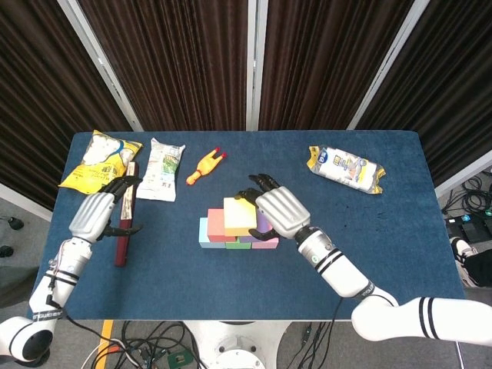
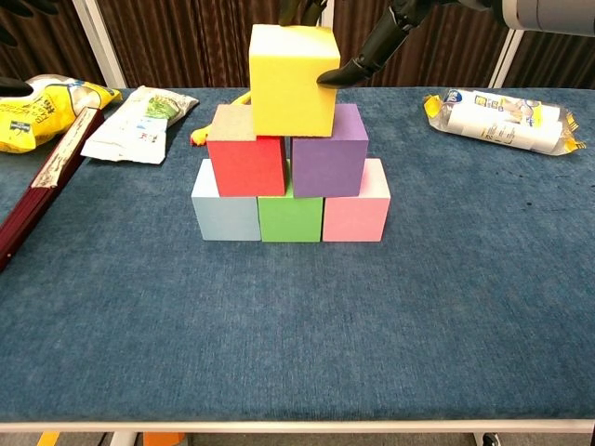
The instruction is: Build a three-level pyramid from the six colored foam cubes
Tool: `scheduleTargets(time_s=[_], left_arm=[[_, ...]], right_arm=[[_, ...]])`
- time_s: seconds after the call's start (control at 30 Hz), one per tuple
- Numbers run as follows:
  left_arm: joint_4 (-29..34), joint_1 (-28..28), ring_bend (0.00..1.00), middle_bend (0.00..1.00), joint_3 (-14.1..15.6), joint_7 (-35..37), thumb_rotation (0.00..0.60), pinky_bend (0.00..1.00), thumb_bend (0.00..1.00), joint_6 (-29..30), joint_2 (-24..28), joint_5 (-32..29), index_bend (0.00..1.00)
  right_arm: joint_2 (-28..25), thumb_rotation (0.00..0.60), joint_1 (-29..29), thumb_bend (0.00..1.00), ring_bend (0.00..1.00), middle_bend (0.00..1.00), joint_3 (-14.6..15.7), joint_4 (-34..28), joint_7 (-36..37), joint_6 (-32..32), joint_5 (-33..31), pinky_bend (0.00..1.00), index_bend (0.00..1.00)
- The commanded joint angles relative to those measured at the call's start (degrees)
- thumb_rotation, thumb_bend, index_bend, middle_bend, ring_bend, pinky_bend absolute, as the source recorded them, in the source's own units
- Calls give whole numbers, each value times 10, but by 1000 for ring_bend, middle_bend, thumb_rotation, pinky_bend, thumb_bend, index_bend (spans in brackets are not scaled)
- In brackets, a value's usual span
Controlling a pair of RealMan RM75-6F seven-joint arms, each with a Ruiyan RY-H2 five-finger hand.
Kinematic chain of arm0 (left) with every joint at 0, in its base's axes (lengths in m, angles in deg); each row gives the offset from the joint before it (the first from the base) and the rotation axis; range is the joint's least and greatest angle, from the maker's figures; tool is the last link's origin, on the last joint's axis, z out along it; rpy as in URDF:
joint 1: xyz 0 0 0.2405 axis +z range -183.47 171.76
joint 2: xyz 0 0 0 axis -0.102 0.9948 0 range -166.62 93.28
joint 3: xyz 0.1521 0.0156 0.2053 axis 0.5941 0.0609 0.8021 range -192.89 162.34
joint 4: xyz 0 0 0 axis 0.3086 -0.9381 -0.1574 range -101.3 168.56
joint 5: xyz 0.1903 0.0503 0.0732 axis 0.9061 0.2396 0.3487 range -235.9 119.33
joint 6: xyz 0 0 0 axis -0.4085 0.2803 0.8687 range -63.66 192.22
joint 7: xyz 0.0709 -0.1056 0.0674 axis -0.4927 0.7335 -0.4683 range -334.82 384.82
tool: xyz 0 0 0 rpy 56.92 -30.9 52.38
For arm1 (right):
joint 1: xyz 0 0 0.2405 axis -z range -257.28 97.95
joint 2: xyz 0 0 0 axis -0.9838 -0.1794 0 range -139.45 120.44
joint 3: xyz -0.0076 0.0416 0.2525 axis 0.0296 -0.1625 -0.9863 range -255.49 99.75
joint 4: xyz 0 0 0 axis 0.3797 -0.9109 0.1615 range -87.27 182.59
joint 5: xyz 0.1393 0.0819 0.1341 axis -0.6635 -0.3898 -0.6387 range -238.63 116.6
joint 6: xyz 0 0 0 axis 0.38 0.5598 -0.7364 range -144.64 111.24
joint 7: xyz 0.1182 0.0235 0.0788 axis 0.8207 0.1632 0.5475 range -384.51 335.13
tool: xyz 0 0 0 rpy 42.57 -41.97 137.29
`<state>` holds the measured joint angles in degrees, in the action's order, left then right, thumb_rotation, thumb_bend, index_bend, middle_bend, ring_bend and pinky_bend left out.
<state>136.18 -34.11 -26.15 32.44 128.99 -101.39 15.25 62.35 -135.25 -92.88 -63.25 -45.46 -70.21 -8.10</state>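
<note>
Gripping the yellow cube (image 2: 292, 78) above the red cube (image 2: 244, 163) and purple cube (image 2: 329, 149), the right robot hand (image 1: 278, 210) risks toppling the pyramid if it releases off-centre, while the left robot hand (image 1: 98, 213) rests open.

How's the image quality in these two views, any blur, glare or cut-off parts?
Head view: even light, sharp, no glare; the right hand hides part of the pyramid. Chest view: cubes crisp with soft shadows on the table; the yellow cube sits near the top edge, and the right hand is cropped there.

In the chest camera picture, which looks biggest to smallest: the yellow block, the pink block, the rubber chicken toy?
1. Yellow block
2. Pink block
3. Rubber chicken toy, mostly hidden behind the blocks and farther away, so its true size is unsure.
</note>
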Motion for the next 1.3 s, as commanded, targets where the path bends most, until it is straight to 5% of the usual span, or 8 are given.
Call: scheduleTargets(time_s=[0.03,0.33,0.63,1.3], left_arm=[[-2,-1,87,123,-1,1,600,227,172,-1,-1,-1,169],[-2,1,87,123,0,5,600,227,173,1,-1,0,169],[-3,2,87,123,0,7,600,227,173,3,-2,2,169],[-8,7,87,123,-5,7,600,227,173,13,0,-3,168]], right_arm=[[0,600,-2,210,40,320,1,0,-1,0,-2,0,238],[1,600,-8,211,31,295,5,2,-4,2,-8,0,199],[-3,600,-12,209,15,196,8,2,1,9,-9,0,0],[-38,600,19,101,0,77,5,-28,43,-23,26,0,0]])
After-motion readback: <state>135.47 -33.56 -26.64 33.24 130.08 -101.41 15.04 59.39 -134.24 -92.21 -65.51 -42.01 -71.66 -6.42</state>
